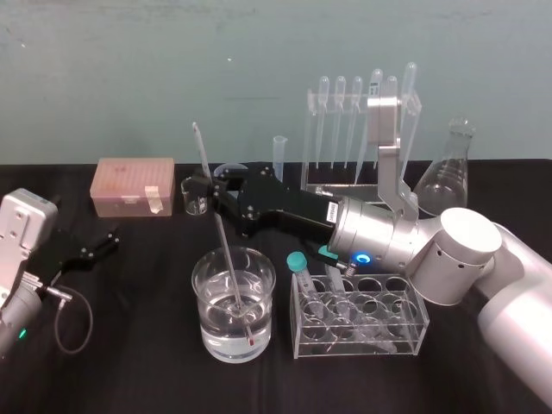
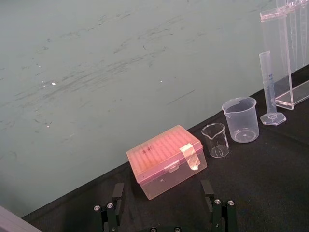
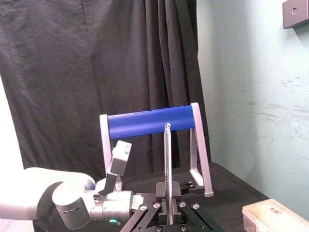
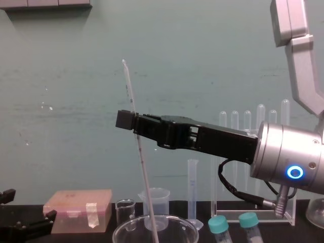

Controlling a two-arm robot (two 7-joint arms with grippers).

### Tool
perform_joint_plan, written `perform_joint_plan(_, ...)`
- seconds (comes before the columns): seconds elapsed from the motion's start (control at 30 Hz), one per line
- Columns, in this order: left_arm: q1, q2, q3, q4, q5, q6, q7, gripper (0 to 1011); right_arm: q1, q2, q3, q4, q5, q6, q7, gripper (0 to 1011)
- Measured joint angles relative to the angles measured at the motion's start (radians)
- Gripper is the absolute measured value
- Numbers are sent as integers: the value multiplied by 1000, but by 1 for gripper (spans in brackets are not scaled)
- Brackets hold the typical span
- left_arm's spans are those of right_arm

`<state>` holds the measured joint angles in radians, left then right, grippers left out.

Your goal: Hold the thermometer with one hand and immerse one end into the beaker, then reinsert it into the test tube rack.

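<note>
My right gripper [image 1: 214, 191] reaches in from the right, above the table, and is shut on the thermometer [image 1: 226, 250], a long thin glass rod that leans slightly. The rod's lower, red-tipped end is down in the water of the wide glass beaker [image 1: 207, 280] at the front centre. In the chest view the thermometer [image 4: 143, 172] runs from above the right gripper [image 4: 126, 120] down into the beaker rim [image 4: 121, 230]. The clear test tube rack [image 1: 405, 341] stands just right of the beaker, with teal-capped tubes in it. My left gripper [image 1: 102, 246] rests open at the far left; its fingers [image 2: 116, 193] stand well apart.
A pink tip box [image 1: 134, 185], a tiny glass beaker [image 1: 195, 197], a plastic spouted beaker [image 2: 240, 120] and a graduated cylinder [image 1: 279, 155] line the back edge. A pipette stand [image 1: 358, 129] and a conical flask [image 1: 448, 177] stand at the back right.
</note>
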<state>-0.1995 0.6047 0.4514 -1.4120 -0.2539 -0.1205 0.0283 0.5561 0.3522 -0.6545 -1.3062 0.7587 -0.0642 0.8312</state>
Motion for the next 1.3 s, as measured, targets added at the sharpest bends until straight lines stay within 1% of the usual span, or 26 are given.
perform_joint_plan(0.6, 0, 0, 0, 0, 0, 0, 0, 1008, 5, 0, 2, 5, 3, 1, 4, 56)
perform_joint_plan(0.77, 0, 0, 0, 0, 0, 0, 0, 1008, 6, 1, 9, -12, 16, 9, 3, 56)
perform_joint_plan(0.87, 0, 0, 0, 0, 0, 0, 0, 1008, 14, 7, 22, -44, 42, 27, 4, 56)
perform_joint_plan(0.97, 0, 0, 0, 0, 0, 0, 0, 1008, 34, 16, 44, -89, 85, 53, 5, 56)
perform_joint_plan(1.07, 0, 0, 0, 0, 0, 0, 0, 1008, 49, 22, 63, -119, 108, 59, 4, 56)
perform_joint_plan(1.1, 0, 0, 0, 0, 0, 0, 0, 1008, 61, 26, 76, -137, 121, 58, -2, 56)
perform_joint_plan(1.17, 0, 0, 0, 0, 0, 0, 0, 1008, 73, 30, 95, -155, 131, 50, -13, 56)
perform_joint_plan(1.2, 0, 0, 0, 0, 0, 0, 0, 1008, 85, 34, 115, -169, 141, 37, -25, 56)
perform_joint_plan(1.27, 0, 0, 0, 0, 0, 0, 0, 1008, 96, 40, 136, -177, 145, 21, -41, 56)
perform_joint_plan(1.3, 0, 0, 0, 0, 0, 0, 0, 1008, 103, 49, 155, -181, 146, 5, -58, 56)
